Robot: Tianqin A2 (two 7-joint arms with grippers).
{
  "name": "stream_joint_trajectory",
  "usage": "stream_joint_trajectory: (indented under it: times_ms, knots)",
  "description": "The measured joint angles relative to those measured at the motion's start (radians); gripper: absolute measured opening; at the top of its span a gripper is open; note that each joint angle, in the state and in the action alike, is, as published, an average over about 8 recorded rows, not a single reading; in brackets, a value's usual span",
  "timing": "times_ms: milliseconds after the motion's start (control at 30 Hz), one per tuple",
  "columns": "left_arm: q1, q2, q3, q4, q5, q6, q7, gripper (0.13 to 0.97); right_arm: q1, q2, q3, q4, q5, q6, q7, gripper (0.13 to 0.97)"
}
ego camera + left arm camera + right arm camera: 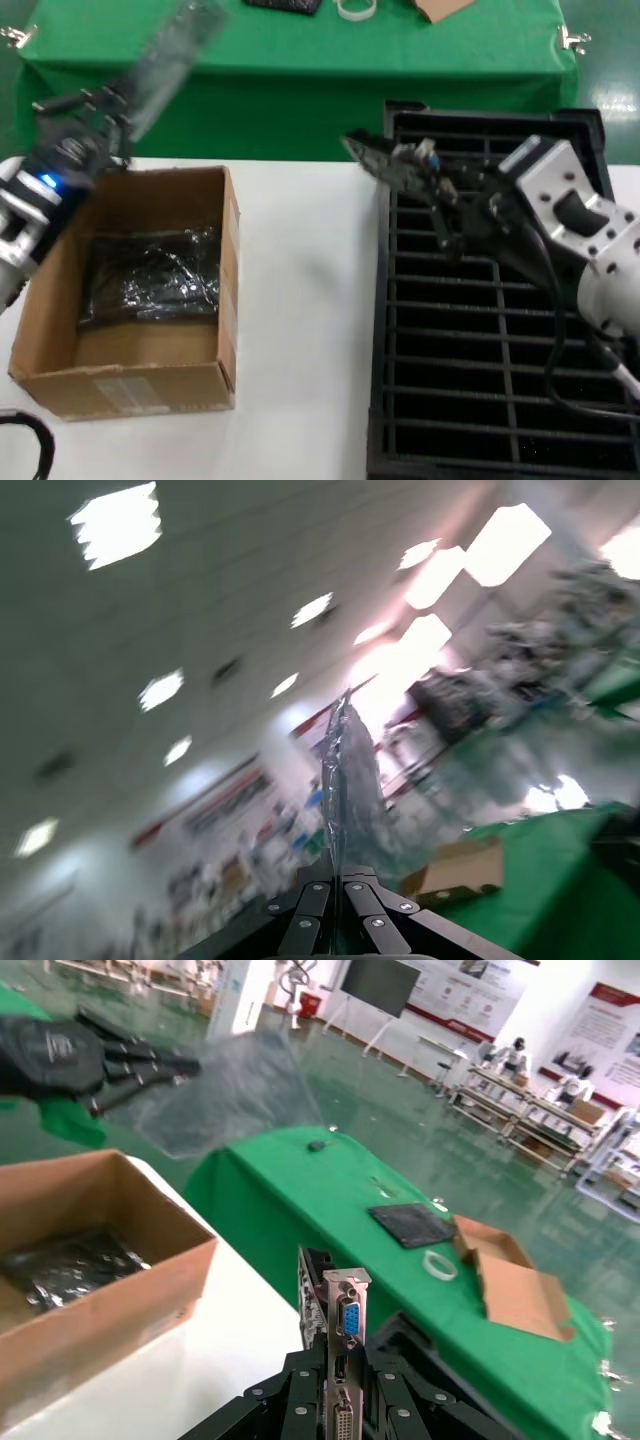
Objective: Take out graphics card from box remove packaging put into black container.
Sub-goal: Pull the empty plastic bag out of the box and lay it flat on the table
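My left gripper (pixel 100 108) is clamped on the crinkly translucent plastic packaging (pixel 170 62), raised above the brown cardboard box (pixel 130 385) holding a dark shiny bagged bundle (pixel 150 275). My right gripper (pixel 440 195), closed on the dark graphics card (pixel 395 158), hovers over the black slotted container (pixel 480 330).

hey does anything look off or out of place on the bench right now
Nothing is spilled or damaged. The left gripper holds the emptied packaging up in the air above the box, where a dark bagged bundle lies. The right gripper holds the graphics card tilted over the black container, not slotted in.
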Motion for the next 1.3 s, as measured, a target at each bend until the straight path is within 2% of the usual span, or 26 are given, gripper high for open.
stream_joint_trajectory:
  times_ms: [167, 267, 333, 467, 733, 867, 1000, 1300]
  knots:
    - [-0.028, 0.007, -0.066, 0.002, -0.005, -0.094, -0.223, 0.139, 0.039, -0.044, 0.008, 0.006, -0.085, -0.072, 0.007, 0.196]
    - [-0.039, 0.012, -0.085, 0.002, 0.007, -0.114, -0.352, 0.139, 0.065, -0.065, 0.015, 0.007, -0.131, -0.126, 0.021, 0.196]
    - [-0.044, 0.016, -0.09, 0.002, 0.022, -0.108, -0.441, 0.139, 0.082, -0.077, 0.018, 0.008, -0.157, -0.16, 0.031, 0.196]
    - [-0.054, 0.018, -0.071, 0.002, 0.077, -0.041, -0.615, 0.139, 0.109, -0.095, 0.022, 0.008, -0.187, -0.209, 0.038, 0.196]
    - [-0.055, 0.007, 0.031, 0.002, 0.237, 0.183, -0.945, 0.139, 0.13, -0.112, 0.033, 0.008, -0.196, -0.245, 0.031, 0.196]
    - [-0.044, 0.008, 0.077, 0.002, 0.306, 0.223, -1.102, 0.139, 0.133, -0.121, 0.034, 0.008, -0.202, -0.254, 0.027, 0.196]
    - [-0.035, 0.015, 0.106, 0.002, 0.357, 0.195, -1.258, 0.139, 0.133, -0.131, 0.033, 0.008, -0.214, -0.259, 0.024, 0.196]
    - [-0.038, 0.032, 0.146, 0.002, 0.435, 0.046, -1.587, 0.139, 0.12, -0.146, 0.042, 0.008, -0.229, -0.249, 0.011, 0.196]
